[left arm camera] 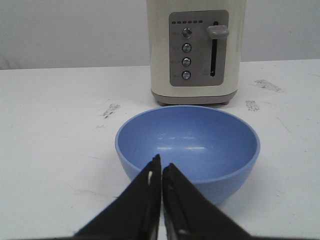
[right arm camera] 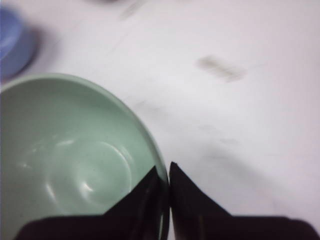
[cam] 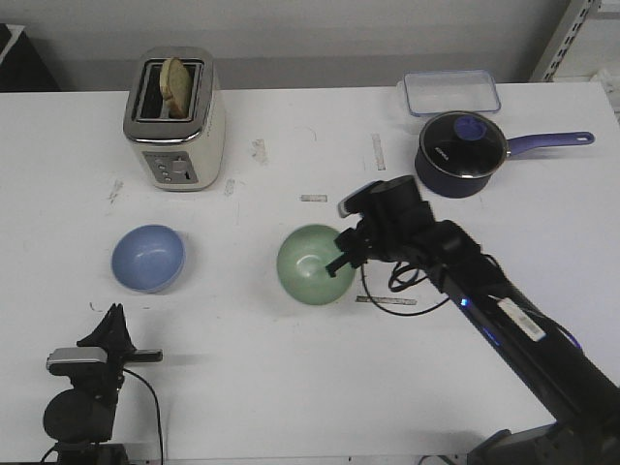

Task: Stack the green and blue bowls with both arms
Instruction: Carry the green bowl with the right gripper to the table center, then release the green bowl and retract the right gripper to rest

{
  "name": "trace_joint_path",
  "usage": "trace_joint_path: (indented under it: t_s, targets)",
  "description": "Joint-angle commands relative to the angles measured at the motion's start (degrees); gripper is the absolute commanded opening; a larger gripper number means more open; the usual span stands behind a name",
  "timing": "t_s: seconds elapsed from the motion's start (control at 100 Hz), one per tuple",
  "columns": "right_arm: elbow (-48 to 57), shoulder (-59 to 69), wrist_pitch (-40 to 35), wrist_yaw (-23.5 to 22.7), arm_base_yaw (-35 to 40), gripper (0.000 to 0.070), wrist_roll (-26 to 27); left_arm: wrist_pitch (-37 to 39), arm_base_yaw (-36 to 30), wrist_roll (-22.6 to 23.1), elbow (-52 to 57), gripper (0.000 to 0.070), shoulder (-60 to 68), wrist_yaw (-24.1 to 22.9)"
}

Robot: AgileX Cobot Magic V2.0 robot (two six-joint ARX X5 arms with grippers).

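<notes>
Two bowls, blue on the desk (cam: 291, 387), green held above it, both upright, well apart. Landmark: toaster (cam: 175, 121). Blue bowl (cam: 148, 258) sits just in front of the toaster, nearer the robot; green bowl (cam: 315, 264) is in front of it too but off toward the pot (cam: 461, 153) side.

Right gripper (right arm camera: 169, 172) has jaws clenched on the green bowl's rim, one finger inside the wall, one outside, at the rim side facing the pot. Bowl is lifted, maybe tipped slightly, cannot tell for sure. Left gripper (left arm camera: 161, 167) has jaws pressed together holding nothing, hanging low on the robot side of the blue bowl, near it but apart.

Risks, as a guess: the pinch is on a thin smooth rim at one edge only, so the green bowl could swing, tilt or slip out on the way over. A tilted bowl would land on the blue rim and skid rather than nest. Blue bowl is loose on the desk, so a push from above could shove it toward the toaster. The left jaws would need to part before they can steady it.

Room: bare desk between the two bowls, straight path, nothing in the way. Toaster stands close behind the blue bowl. A cable (cam: 402, 291) trails beside the green bowl under the right arm.
</notes>
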Motion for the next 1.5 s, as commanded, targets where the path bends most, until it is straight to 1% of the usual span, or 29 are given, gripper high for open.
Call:
trace_joint_path:
  t_s: [0.0, 0.05, 0.18, 0.43, 0.47, 0.5, 0.52, 0.6, 0.64, 0.67, 0.71, 0.84, 0.87, 0.89, 0.94, 1.03, 1.06, 1.12, 1.23, 1.3, 1.38, 1.49]
  targets:
    - [0.7, 3.9, 0.2, 0.3, 1.9, 0.0000, 0.5, 0.9, 0.0, -0.3, -1.2, 0.0001, -0.1, 0.1]
    - [0.7, 6.2, 0.3, 1.1, 3.2, 0.0000, 0.1, 0.9, 0.0, -0.3, -1.2, 0.0001, -0.1, 0.1]
    - [0.7, 11.6, 1.0, 5.1, 4.6, 0.0000, -0.1, 0.9, 0.0, -0.3, -1.2, 0.0001, -0.1, 0.1]
    - [0.7, 14.8, 1.1, 5.0, 4.5, 0.0000, -0.2, 0.9, 0.0, -0.3, -1.2, 0.0001, -0.1, 0.1]
    - [0.7, 14.8, 1.2, 4.6, 4.5, 0.0017, -0.2, 0.9, 0.0, -0.3, -1.2, 0.0001, -0.1, 0.1]
    - [0.7, 14.8, 1.2, 4.5, 4.5, 0.0058, -0.2, 0.9, 0.0, -0.3, -1.2, 0.0001, -0.1, 0.1]
    - [0.7, 14.7, 1.1, 4.5, 4.5, 0.0104, -0.2, 0.9, 0.0, -0.3, -1.2, 0.0001, -0.1, 0.1]
    - [1.2, 14.7, 0.3, 4.3, 4.5, 0.0352, -0.1, 0.9, 0.0, -0.3, -1.2, 0.0001, -0.1, 0.1]
    - [1.9, 14.7, -0.4, 4.3, 4.5, 0.0455, -0.1, 0.9, 0.0, -0.3, -1.2, 0.0001, -0.1, 0.1]
    - [2.7, 14.7, -1.0, 4.3, 4.5, 0.0503, 0.0, 0.9, 0.0, -0.3, -1.2, 0.0001, -0.1, 0.1]
    - [3.9, 14.6, -1.9, 4.3, 4.5, 0.0523, 0.0, 0.9, 0.0, -0.3, -1.2, 0.0001, -0.1, 0.1]
    - [9.0, 13.1, -3.3, 4.6, 4.4, 0.0519, 0.0, 0.9, 0.0, -0.3, -1.2, 0.0001, -0.1, 0.1]
    - [10.1, 12.3, -3.3, 4.6, 4.2, 0.0504, 0.0, 0.9, 0.0, -0.3, -1.2, 0.0001, -0.1, 0.1]
    - [10.9, 11.9, -3.3, 4.6, 4.0, 0.0479, 0.0, 0.9, 0.0, -0.3, -1.2, 0.0001, -0.1, 0.1]
    - [12.6, 10.6, -3.0, 4.6, 3.6, 0.0366, -0.1, 0.9, 0.0, -0.3, -1.2, 0.0001, -0.1, 0.1]
    - [14.1, 7.4, -1.6, 4.6, 2.2, 0.0084, 0.0, 0.9, 0.0, -0.3, -1.2, 0.0001, -0.1, 0.1]
    - [14.1, 6.2, -0.9, 4.8, 1.4, 0.0004, 0.0, 0.9, 0.0, -0.3, -1.2, 0.0001, -0.1, 0.1]
    - [14.1, 3.8, -0.7, 5.9, -0.4, 0.0000, 0.0, 0.9, 0.0, -0.3, -1.2, 0.0001, -0.1, 0.1]
    - [13.4, -0.5, -2.0, 10.9, -4.3, 0.0000, 0.0, 0.9, 0.0, -0.3, -1.2, 0.0001, -0.1, 0.1]
    - [11.1, -4.1, -1.8, 13.3, -7.6, 0.0000, 0.0, 0.8, 0.0, -0.3, -1.2, 0.0001, -0.1, 0.1]
    - [6.1, -9.1, 0.5, 14.0, -11.9, 0.0000, 0.0, 0.7, 0.0, -0.3, -1.2, 0.0001, -0.1, 0.1]
    - [-4.0, -17.4, 4.9, 14.4, -17.2, 0.0000, 0.0, 0.2, 0.0, -0.2, -1.2, 0.0001, -0.1, 0.1]
